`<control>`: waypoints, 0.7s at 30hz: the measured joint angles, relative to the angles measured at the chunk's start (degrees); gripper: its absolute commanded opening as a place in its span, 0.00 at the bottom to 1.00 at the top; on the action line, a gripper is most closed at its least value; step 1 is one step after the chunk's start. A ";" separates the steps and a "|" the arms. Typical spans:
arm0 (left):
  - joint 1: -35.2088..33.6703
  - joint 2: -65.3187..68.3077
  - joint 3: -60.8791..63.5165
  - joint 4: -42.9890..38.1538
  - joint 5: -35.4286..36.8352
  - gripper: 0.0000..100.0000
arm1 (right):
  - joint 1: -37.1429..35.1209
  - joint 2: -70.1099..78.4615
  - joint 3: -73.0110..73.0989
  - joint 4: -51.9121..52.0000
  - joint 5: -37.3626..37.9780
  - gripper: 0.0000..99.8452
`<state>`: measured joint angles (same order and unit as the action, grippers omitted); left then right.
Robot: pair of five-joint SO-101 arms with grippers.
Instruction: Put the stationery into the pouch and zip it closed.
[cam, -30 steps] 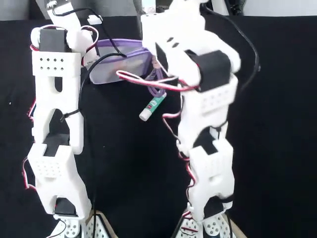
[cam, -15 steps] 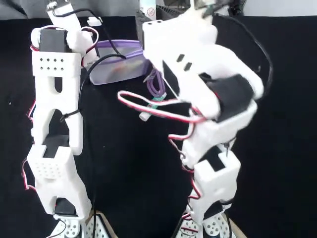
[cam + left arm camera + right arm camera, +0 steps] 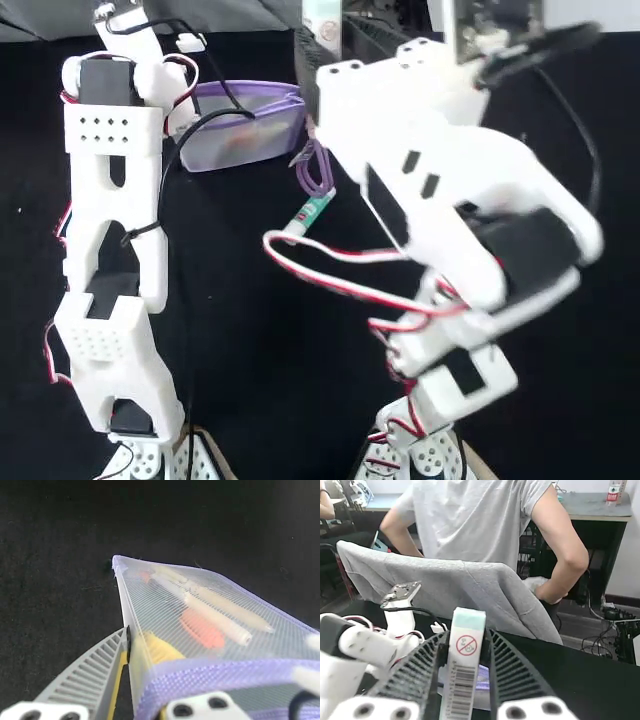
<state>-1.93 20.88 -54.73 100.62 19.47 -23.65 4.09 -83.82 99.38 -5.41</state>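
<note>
step in hand, my read: get the stick over to the pouch mouth and drop it in. the left gripper [image 3: 129, 652] is clenched on one end of the pouch [image 3: 245, 135], which sits at the far side of the table [image 3: 240, 340]. that pinch should hold firm so the soft wall doesn't fold when something pushes in. the right gripper [image 3: 466, 636] is raised high above the table and clamped on the stick [image 3: 462, 672], which stands upright between its fingers [image 3: 507, 670]. best to tip the stick so its long axis lines up with the purple rim, come in low, and let go only once most of it is past the rim. a round body can roll off the soft edge. the marker [image 3: 305, 215] lies loose on the cloth near the pouch and needs picking up too, so zipping comes later. the pull loop [image 3: 318, 178] lies between marker and pouch. watch it doesn't get dragged in.

materials: table has a flat, matte black cover. pouch is translucent ribbed plastic mesh, floppy, with a woven purple band along the zip, tapering to a corner away from the grip. inside are pale slim pens [image 3: 220, 615], a rounded orange piece [image 3: 200, 627] and a yellow piece [image 3: 160, 652] near the grip. stick is white and smooth with a teal end and a glossy label, looks like a glue stick. marker is a thin cylinder, green and white. loop is thin purple cord, limp.
</note>
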 measured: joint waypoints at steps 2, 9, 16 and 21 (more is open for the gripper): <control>0.00 0.00 0.00 0.00 0.00 0.03 | 0.00 -3.25 2.55 0.00 0.00 0.01; 0.00 0.00 0.00 0.00 0.00 0.03 | -0.09 -6.24 6.15 0.00 0.00 0.01; 0.00 0.00 0.09 0.00 0.00 0.03 | -0.09 1.23 3.34 0.00 0.18 0.01; 0.00 -0.18 0.79 0.00 0.00 0.03 | -0.09 5.19 -4.57 0.00 0.18 0.01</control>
<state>-1.93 20.70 -53.93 100.62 19.47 -23.74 9.27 -88.40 99.38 -5.23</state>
